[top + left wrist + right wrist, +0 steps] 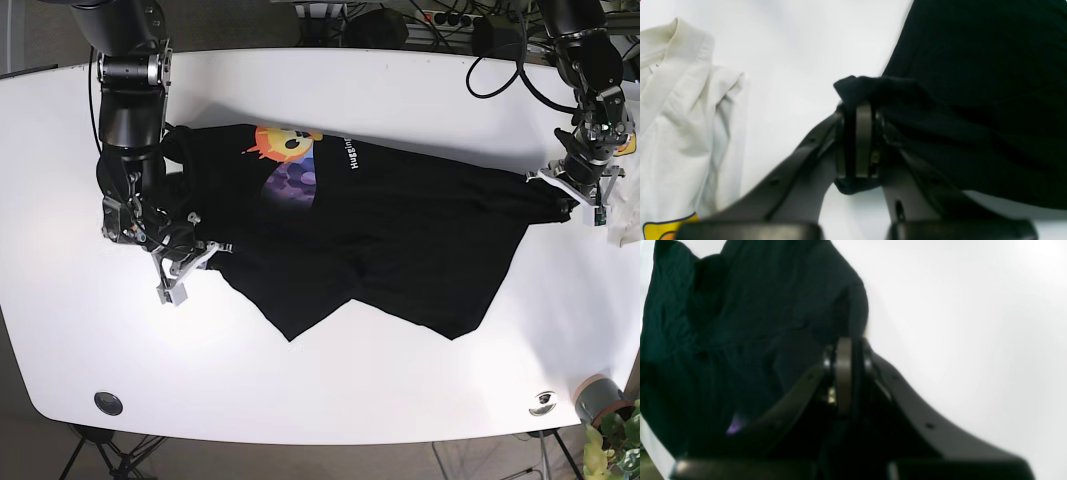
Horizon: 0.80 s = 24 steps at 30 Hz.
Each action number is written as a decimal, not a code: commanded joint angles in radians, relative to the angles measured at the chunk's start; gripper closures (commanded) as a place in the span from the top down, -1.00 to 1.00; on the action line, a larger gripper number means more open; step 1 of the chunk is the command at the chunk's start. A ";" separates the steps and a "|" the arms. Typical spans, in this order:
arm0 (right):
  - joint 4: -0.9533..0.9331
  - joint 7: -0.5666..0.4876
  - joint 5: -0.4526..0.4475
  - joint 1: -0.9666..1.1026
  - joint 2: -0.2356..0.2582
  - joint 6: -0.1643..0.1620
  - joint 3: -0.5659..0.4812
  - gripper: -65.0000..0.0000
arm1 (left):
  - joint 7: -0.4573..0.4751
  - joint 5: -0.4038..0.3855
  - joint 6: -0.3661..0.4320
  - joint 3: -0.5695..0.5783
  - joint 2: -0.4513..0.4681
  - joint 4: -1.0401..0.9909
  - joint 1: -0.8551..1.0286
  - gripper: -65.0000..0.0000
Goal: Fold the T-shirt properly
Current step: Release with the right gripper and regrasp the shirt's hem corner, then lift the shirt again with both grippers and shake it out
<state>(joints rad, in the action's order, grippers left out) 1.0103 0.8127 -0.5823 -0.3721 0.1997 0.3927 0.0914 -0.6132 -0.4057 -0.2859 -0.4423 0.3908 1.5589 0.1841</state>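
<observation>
1. The fingers (863, 140) of the left gripper (858, 141) are pressed together on a bunched edge of the black T-shirt (973, 100); dark cloth sticks out above and below the pads.
2. The fingers (843, 373) of the right gripper (849, 376) are likewise pinched on a fold of the same shirt (750, 333), with cloth running between the pads.
3. In the base view the T-shirt (400, 240) lies spread across the middle of the white table (300, 370), stretched left to right between the two grippers (its near hem forms two uneven points).
4. Its print, an orange and purple picture with white lettering (290, 160), faces up at the far left part of the cloth.
5. The left gripper (578, 190) holds the shirt's right end near the table's right edge; the right gripper (183, 265) holds the left end, nearer the front.
6. A white garment (683, 133) with a yellow patch lies on the table just beside the left gripper, apart from the black cloth.
7. A small round metal fitting (543, 402) sits near the table's front right corner.
</observation>
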 commanded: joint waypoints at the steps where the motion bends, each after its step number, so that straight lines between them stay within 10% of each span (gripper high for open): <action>1: 0.095 0.014 -0.025 -0.014 0.014 0.007 0.006 -0.94 | 0.014 -0.014 0.000 -0.008 0.021 0.048 -0.011 -1.00; 14: 0.471 0.234 -0.020 0.061 0.020 0.005 0.212 -0.94 | 0.014 -0.006 0.000 -0.005 0.023 0.203 -0.077 -1.00; 24: 0.543 0.241 -0.026 0.008 0.129 0.005 0.212 -0.94 | 0.014 -0.006 0.004 0.076 0.023 0.196 -0.272 -1.00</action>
<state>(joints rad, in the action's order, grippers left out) 1.5368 1.0786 -0.5976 -0.3099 0.2970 0.3958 0.2970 -0.6315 -0.4007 -0.2806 -0.3862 0.3965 1.7390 -0.0452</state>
